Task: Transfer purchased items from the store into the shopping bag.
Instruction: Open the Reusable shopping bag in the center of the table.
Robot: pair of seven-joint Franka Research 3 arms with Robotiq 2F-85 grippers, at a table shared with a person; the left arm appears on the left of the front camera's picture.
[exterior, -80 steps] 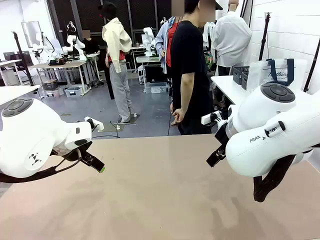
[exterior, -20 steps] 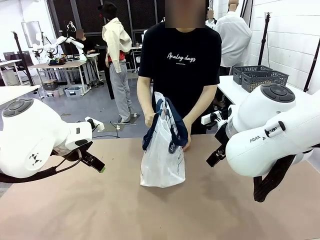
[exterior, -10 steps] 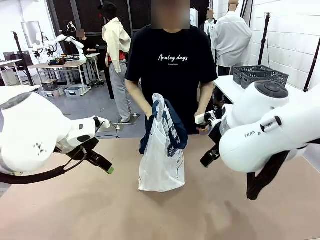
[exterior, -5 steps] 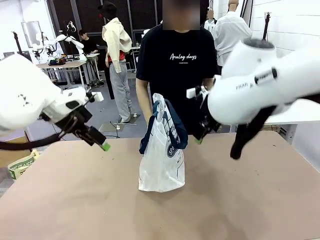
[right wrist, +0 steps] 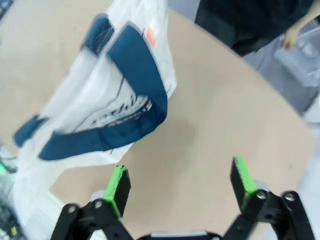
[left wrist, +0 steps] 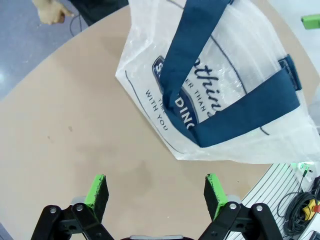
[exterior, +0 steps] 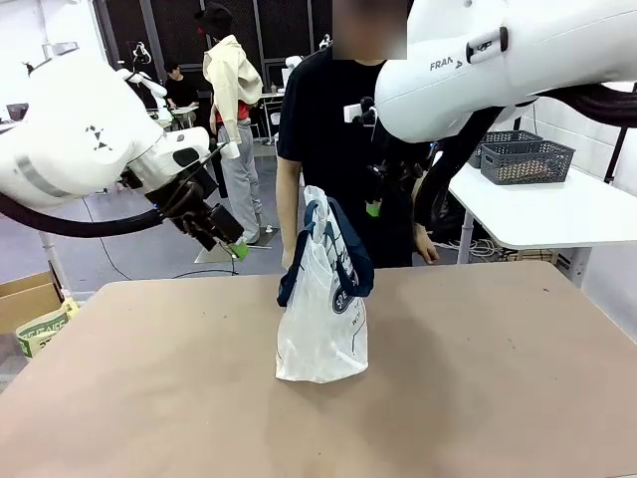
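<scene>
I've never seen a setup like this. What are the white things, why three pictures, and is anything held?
The white shapes are two robot arms at a tan table. The wide picture comes from a fixed camera between them, facing a person in a black shirt. The other two come from cameras on each wrist, looking past green-tipped fingers. A clear shopping bag with navy handles stands on the table. The left end effector and right end effector hang either side of it, both open, holding nothing.

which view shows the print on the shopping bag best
Left wrist view: the shopping bag is close and sharp, print legible though a strap crosses the logo. Front view shows it whole but small; right wrist view blurs it.
</scene>
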